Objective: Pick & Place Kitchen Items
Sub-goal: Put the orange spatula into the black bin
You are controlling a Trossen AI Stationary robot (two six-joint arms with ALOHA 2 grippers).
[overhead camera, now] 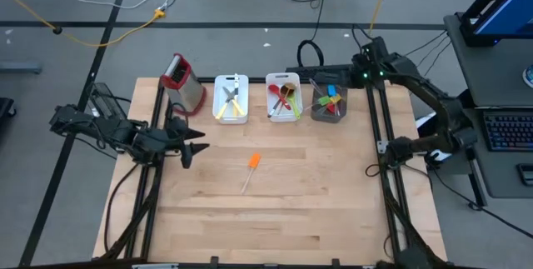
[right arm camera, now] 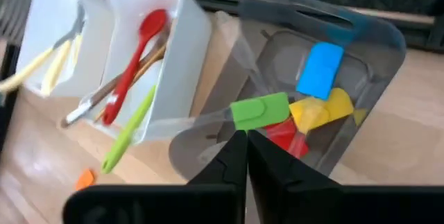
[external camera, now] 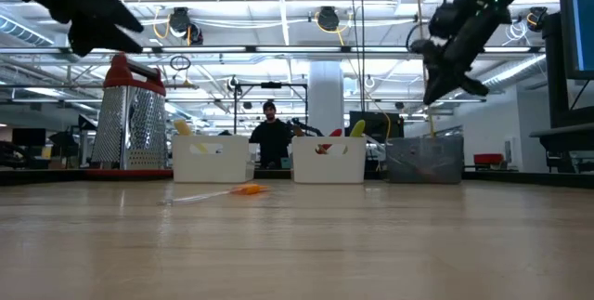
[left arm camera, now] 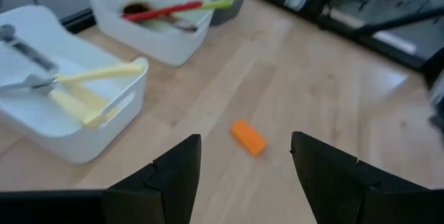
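orange-headed utensil (overhead camera: 251,167) lies mid-table, tilted lengthwise, just right of open, empty left gripper (overhead camera: 193,146); closed right gripper (overhead camera: 372,169) is farther.

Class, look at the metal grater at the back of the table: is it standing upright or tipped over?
Upright. The grater stands on its wide base with the red top uppermost, beside the white bins.

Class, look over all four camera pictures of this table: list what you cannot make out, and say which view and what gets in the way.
- Orange-headed tool on the table: the left wrist view's right-hand finger hides its clear end.
- Grey bin: the low view shows only its cloudy wall; the contents are hidden.
- Green spatula: its clear handle blurs against the grey bin in the right wrist view, above the shut right pincer.
- Person: too small for detail, partly hidden behind the white bins.
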